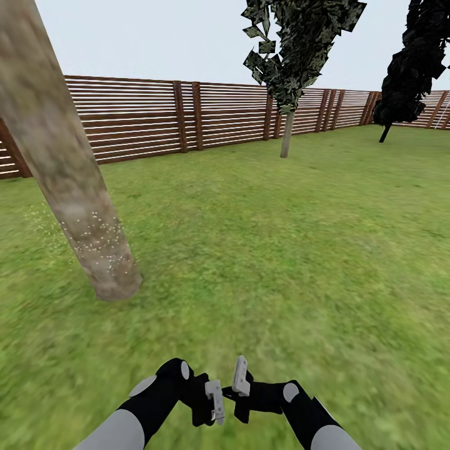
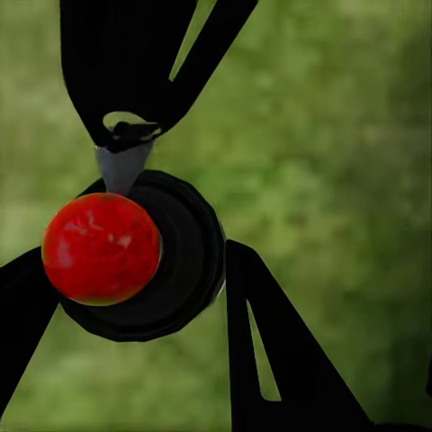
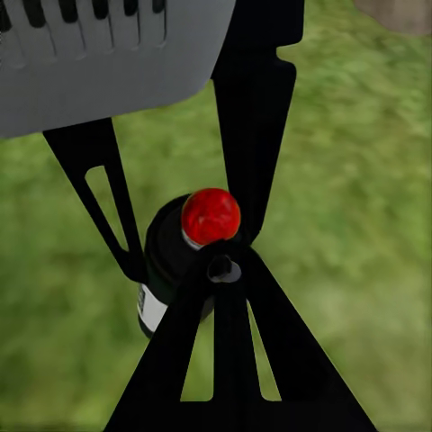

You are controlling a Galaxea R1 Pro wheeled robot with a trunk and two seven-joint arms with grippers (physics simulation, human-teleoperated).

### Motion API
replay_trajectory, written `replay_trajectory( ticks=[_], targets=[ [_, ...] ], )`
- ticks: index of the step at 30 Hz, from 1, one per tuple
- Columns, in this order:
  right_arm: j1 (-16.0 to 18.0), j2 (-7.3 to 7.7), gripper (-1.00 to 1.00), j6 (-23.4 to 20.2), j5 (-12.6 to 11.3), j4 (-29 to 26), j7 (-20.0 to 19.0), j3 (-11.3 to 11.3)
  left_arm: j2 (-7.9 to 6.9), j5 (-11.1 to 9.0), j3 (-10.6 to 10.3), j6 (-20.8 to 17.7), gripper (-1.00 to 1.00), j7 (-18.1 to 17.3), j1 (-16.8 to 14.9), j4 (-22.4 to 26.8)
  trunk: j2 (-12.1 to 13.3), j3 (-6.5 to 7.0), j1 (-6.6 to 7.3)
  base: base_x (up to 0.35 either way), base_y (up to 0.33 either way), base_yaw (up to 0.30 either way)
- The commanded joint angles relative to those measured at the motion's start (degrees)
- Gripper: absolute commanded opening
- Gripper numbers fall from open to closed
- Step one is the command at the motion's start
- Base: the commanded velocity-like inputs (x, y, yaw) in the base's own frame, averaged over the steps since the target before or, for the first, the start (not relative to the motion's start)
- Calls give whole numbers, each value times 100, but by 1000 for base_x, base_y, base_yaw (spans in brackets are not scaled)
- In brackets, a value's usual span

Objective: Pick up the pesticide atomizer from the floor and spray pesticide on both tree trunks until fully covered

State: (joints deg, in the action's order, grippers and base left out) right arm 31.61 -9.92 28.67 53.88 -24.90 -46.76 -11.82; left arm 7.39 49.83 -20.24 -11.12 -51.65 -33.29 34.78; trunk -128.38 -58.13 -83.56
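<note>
With the pesticide atomizer (image 3: pixel 175 261) clamped in the right gripper low over the lawn (image 1: pixel 281 250) and the left gripper just over its red top, whitish pesticide (image 1: pixel 103 240) dotted the near trunk's (image 1: pixel 75 194) base, leaving its upper bark and the far tree (image 1: pixel 286 134) seemingly unsprayed.

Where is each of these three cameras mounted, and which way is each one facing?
Head view: on the robot's head, facing forward and down over lawn, a speckled tree trunk and fence; both forearms and grippers show.
Left wrist view: on the left arm, looking along black fingers at the pesticide atomizer over grass.
Right wrist view: on the right arm, looking past black fingers at that bottle.
Shared: both wrist views show the atomizer's red top.
</note>
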Motion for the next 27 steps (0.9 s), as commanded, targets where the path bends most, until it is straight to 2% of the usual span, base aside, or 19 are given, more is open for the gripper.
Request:
replay_trajectory(
  ticks=[1,10,15,18,23,27],
  targets=[
    [3,-7,-100,16,38,-7,-35,-49,0,-5,-7,-57,-100,-29,-2,12,-2,-5,1,0,0,0],
    [3,-7,-100,16,38,-8,-35,-49,-17,-94,4,-57,-100,-29,-3,-34,-2,-5,1,0,0,0],
    [3,-7,-100,16,40,-8,-35,-49,-99,-72,24,-49,-100,-22,-10,-74,-2,-5,1,0,0,0],
    [3,-7,-100,16,38,-7,-35,-49,-295,-47,22,-48,-100,-26,-10,-76,-2,-5,1,0,0,0],
    [3,-7,-100,16,44,-6,-34,-49,-750,-71,28,-41,-100,-29,-4,-110,-2,-5,1,0,0,0],
    [3,-7,-100,16,44,-6,-31,-49,-1030,-60,29,-40,-100,-22,-2,-244,-2,-5,1,0,0,0]
  ],
)
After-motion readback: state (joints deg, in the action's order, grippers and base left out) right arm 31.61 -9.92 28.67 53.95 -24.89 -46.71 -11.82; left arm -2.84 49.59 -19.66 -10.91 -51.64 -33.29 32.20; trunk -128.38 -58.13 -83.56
